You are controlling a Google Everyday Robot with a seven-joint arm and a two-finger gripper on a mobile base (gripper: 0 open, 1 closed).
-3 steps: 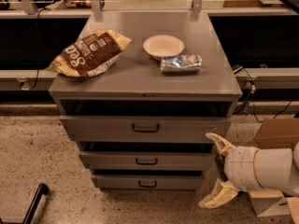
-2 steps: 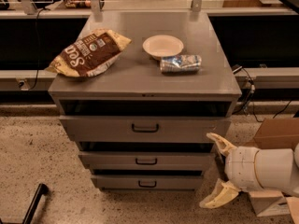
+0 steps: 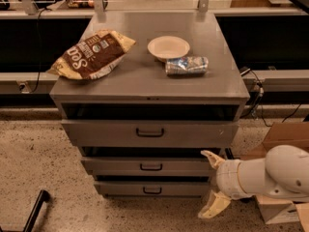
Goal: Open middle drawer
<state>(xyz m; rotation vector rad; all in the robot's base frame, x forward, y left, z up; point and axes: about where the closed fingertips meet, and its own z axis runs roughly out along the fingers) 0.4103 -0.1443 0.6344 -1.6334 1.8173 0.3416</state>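
Nearest, at four o'clock, the claw (image 3: 213,182) hangs released, its pale fingers (image 3: 215,206) spread wide by the cabinet's lower right corner. A cardboard box (image 3: 285,135) sits behind the arm. At nine o'clock from the claw is the middle drawer (image 3: 116,166), its handle (image 3: 151,166) in plain view, between the top drawer (image 3: 96,132) and the lowest drawer (image 3: 120,189). Farther off, the counter (image 3: 145,83) carries a chip bag (image 3: 91,54) at ten o'clock, a bowl (image 3: 168,47) and a crushed can (image 3: 187,65).
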